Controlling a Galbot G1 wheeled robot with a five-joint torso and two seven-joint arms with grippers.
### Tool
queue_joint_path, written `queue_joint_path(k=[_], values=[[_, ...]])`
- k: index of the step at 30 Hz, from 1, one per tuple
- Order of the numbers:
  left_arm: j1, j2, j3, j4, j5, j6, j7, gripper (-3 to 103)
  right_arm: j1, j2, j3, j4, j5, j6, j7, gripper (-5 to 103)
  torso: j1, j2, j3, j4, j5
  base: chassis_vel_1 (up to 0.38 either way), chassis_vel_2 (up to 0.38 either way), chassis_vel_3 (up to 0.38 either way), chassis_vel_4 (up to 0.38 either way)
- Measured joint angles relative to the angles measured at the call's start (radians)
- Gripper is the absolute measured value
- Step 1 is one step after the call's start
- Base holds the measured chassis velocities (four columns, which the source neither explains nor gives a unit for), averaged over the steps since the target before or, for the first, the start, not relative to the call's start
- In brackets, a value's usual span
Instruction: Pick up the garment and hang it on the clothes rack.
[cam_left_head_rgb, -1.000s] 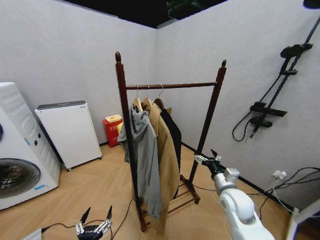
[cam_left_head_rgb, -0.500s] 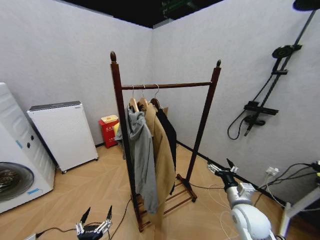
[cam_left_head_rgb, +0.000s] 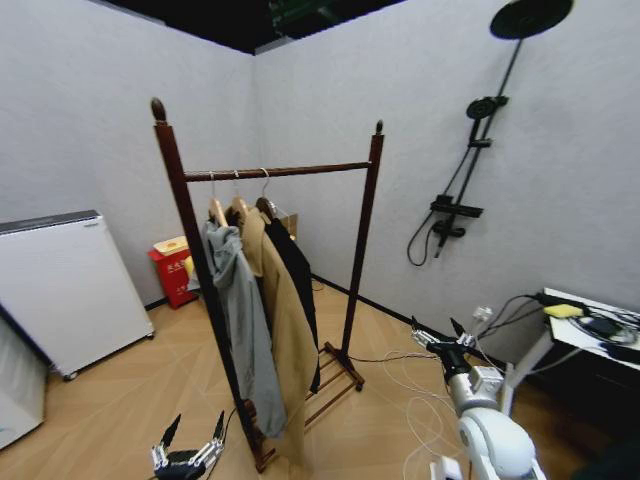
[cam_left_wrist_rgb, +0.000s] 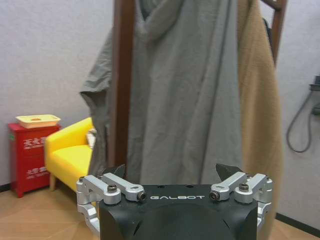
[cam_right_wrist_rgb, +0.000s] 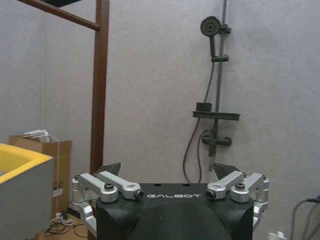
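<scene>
The garment (cam_left_head_rgb: 295, 268), a long black jacket, hangs by its hanger hook on the rail of the clothes rack (cam_left_head_rgb: 280, 171), on the right of a tan coat (cam_left_head_rgb: 280, 320) and a grey hoodie (cam_left_head_rgb: 240, 320). Low at the front left, my left gripper (cam_left_head_rgb: 196, 425) is open and empty. In its wrist view the left gripper (cam_left_wrist_rgb: 171, 172) faces the grey hoodie (cam_left_wrist_rgb: 185, 100) and a rack post (cam_left_wrist_rgb: 122, 85). My right gripper (cam_left_head_rgb: 435, 330) is open and empty, right of the rack. In its own wrist view the right gripper (cam_right_wrist_rgb: 167, 167) faces the wall beside a rack post (cam_right_wrist_rgb: 101, 85).
A black shower pole (cam_left_head_rgb: 460, 200) is fixed to the right wall. A white appliance (cam_left_head_rgb: 60, 290) and a red cabinet (cam_left_head_rgb: 172, 265) stand at the left wall, with a yellow seat (cam_left_wrist_rgb: 75, 155) near them. Cables (cam_left_head_rgb: 420, 390) lie on the floor, and a table edge (cam_left_head_rgb: 590, 320) shows at the right.
The camera has swung right, so the whole picture has shifted left and the washing machine has mostly left the view. Both grippers stay open and empty.
</scene>
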Motion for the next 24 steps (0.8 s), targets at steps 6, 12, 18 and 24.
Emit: queue_joint_path(k=[6, 12, 18, 24], values=[[0.000, 0.000, 0.000, 0.000, 0.000, 0.000, 0.000, 100, -0.002, 0.006, -0.011, 0.004, -0.009, -0.001, -0.001, 100, 0.000, 0.000, 0.000, -0.0002, 0.0003, 0.002, -0.200, -0.199, 0.019], [0.000, 0.000, 0.000, 0.000, 0.000, 0.000, 0.000, 100, -0.008, 0.013, -0.022, 0.005, -0.017, 0.000, -0.002, 100, 0.000, 0.000, 0.000, 0.0006, 0.0003, 0.171, -0.176, -0.184, 0.181], [0.000, 0.000, 0.000, 0.000, 0.000, 0.000, 0.000, 100, -0.006, 0.015, -0.028, 0.007, -0.020, 0.005, -0.004, 100, 0.000, 0.000, 0.000, 0.0001, -0.0011, 0.238, -0.284, -0.268, 0.225], [0.000, 0.000, 0.000, 0.000, 0.000, 0.000, 0.000, 100, -0.002, 0.015, -0.030, -0.003, -0.020, 0.029, -0.013, 100, -0.002, 0.001, -0.001, 0.0003, 0.0001, 0.156, -0.290, -0.246, 0.171]])
